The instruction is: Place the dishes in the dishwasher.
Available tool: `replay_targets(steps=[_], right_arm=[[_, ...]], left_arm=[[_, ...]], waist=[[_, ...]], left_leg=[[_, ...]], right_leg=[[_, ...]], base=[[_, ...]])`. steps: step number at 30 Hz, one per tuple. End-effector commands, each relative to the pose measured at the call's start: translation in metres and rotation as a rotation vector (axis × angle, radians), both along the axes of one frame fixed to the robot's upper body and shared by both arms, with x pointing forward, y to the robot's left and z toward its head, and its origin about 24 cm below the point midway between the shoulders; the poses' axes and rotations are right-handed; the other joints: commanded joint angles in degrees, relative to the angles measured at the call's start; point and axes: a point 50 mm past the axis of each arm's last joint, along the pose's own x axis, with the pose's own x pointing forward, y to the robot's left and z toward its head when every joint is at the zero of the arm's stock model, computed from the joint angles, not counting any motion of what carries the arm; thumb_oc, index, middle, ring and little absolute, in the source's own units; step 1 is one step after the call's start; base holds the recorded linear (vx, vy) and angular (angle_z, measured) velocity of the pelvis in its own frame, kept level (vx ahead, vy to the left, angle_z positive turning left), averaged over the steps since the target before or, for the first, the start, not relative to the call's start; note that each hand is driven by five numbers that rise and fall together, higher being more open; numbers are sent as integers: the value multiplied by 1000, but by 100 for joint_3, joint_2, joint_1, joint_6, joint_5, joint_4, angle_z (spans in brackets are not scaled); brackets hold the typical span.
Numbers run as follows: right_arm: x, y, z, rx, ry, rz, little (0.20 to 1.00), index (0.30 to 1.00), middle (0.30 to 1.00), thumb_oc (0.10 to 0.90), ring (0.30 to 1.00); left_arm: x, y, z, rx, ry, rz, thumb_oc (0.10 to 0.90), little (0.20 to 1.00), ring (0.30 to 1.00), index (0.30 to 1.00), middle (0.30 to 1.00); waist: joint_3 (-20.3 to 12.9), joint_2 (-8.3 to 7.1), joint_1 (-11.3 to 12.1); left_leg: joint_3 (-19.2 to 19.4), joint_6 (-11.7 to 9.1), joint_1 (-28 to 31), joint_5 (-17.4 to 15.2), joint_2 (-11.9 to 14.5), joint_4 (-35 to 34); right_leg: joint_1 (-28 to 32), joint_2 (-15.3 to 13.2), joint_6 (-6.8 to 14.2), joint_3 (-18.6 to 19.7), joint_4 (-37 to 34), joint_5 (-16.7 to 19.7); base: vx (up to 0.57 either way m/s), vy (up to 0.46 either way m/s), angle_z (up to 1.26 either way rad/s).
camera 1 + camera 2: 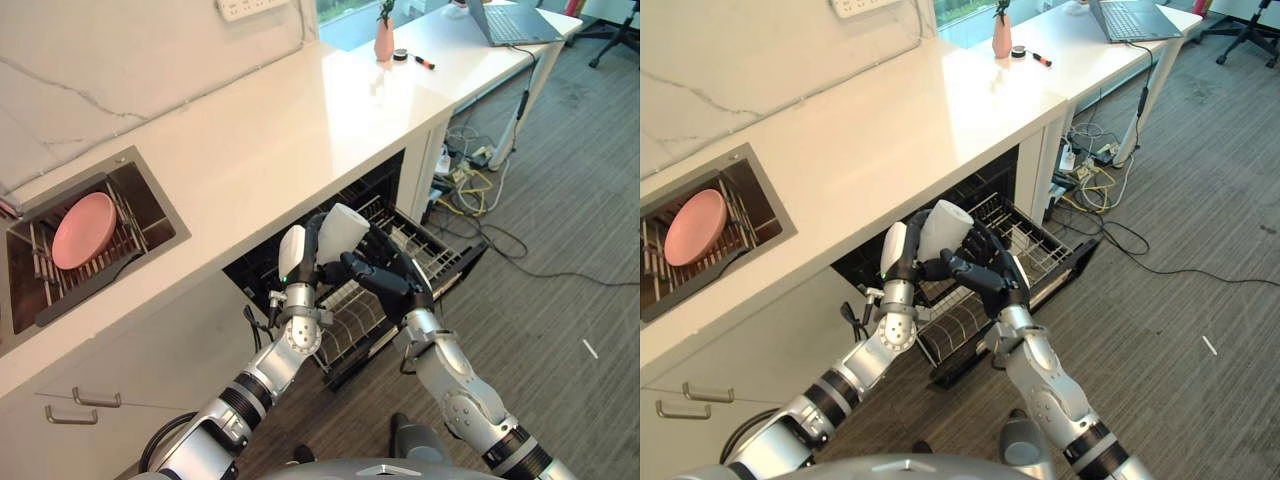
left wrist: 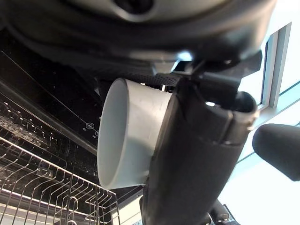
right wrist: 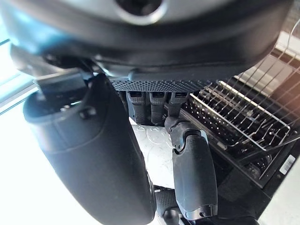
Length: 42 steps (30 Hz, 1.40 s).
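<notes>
White stone made up the table (image 1: pixel 250 140), with a pulled-out dishwasher rack (image 1: pixel 400 265) below its edge. Above that rack both hands met on a white cup (image 1: pixel 340 232). The left hand (image 1: pixel 298 262) had its fingers (image 2: pixel 197 154) curled round the cup's side; the right hand (image 1: pixel 385 278) reached for it with open fingers (image 3: pixel 192 173) from the other side. A pink plate (image 1: pixel 84 229) leaned in the sink (image 1: pixel 150 200).

White cup (image 1: pixel 343 232), pink plate (image 1: pixel 84 229)
</notes>
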Motion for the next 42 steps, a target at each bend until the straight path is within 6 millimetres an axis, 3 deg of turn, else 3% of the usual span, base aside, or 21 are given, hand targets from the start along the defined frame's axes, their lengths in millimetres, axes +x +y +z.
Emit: replay_targets(steps=[1, 20, 34, 42], right_arm=[[19, 44, 72, 324, -290, 53, 900, 900, 900, 800, 900], [37, 102, 59, 479, -20, 46, 900, 900, 900, 800, 900], [42, 123, 47, 529, 89, 49, 900, 900, 900, 800, 900], [47, 124, 47, 534, 95, 50, 900, 900, 900, 800, 900]], left_arm=[[19, -23, 44, 15, -212, -108, 400, 300, 300, 300, 300], [20, -61, 45, 151, -232, -227, 400, 300, 300, 300, 300], [14, -82, 54, 181, -279, -355, 400, 300, 300, 300, 300], [6, -94, 64, 139, -290, -462, 400, 300, 300, 300, 300]], waist=[[-154, -685, 17], [-195, -680, 253], [-210, -671, 319], [-218, -652, 329]], left_leg=[[-248, -361, 96, -292, 18, -29], [-518, -374, 25, -292, -17, -29], [-586, -385, 31, -298, -19, -29], [-603, -393, 43, -294, -24, -29]], right_leg=[[1375, -345, 655, -269, -2183, 993], [1465, -350, 612, -492, -2183, 938], [1486, -352, 609, -558, -2183, 894], [1498, -347, 609, -584, -2183, 868]], base=[[23, -6, 6], [12, 2, 9], [6, -1, 4], [0, 0, 0]])
